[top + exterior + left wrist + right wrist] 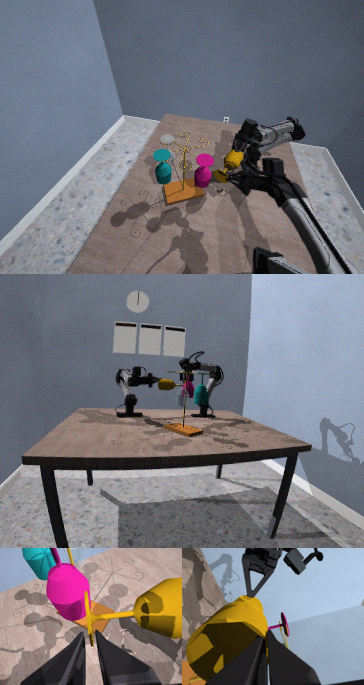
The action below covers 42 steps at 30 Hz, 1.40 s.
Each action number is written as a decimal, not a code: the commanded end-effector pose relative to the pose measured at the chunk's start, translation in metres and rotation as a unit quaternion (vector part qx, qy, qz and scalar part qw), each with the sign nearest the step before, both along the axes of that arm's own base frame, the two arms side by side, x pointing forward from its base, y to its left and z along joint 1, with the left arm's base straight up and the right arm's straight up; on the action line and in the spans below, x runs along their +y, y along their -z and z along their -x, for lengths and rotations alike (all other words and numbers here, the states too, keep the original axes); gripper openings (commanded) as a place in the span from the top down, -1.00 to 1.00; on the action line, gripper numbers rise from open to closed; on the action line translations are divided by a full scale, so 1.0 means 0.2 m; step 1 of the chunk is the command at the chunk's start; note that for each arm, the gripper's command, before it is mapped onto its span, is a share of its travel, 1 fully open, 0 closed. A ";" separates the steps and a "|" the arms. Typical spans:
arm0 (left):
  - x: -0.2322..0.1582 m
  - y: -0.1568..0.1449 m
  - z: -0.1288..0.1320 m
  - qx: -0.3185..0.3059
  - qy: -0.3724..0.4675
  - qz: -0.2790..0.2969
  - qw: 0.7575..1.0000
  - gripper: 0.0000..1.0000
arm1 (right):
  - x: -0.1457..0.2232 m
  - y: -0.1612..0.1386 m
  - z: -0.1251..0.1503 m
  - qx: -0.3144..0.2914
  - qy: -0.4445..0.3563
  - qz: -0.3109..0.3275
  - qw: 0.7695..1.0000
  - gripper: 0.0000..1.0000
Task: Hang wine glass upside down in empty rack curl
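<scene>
The yellow wine glass (233,159) (166,384) (162,609) (231,624) is off the table, lying nearly level in the air, foot toward the rack base (176,194) (183,429) (102,615). My right gripper (240,149) (157,380) (266,634) is shut on the wall of its bowl at the rim. My left gripper (232,176) (90,635) (250,596) is open by a narrow gap, its tips at the edge of the glass's foot; contact is unclear. Magenta (202,177) (188,389) (67,591), teal (163,173) (201,394) (40,563) and clear (166,138) (182,397) glasses hang upside down on the rack.
In the top view, wire curls without a glass show at the rack's back, right and front. The magenta glass is the nearest hanging glass to the yellow foot and my left gripper. The rack stands on the wooden table (240,240) (100,439); both arms are beside it.
</scene>
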<state>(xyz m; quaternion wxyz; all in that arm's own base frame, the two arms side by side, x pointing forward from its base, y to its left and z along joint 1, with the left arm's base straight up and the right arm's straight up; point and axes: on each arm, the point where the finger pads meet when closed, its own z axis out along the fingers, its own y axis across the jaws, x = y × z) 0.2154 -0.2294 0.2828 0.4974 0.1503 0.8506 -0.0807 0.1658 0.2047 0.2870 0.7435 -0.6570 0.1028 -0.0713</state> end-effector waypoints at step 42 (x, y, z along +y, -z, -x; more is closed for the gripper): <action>-0.02 0.02 -0.05 -0.001 -0.002 0.003 1.000 1.00 | 0.00 -0.09 0.00 -0.033 0.005 -0.010 0.999 0.68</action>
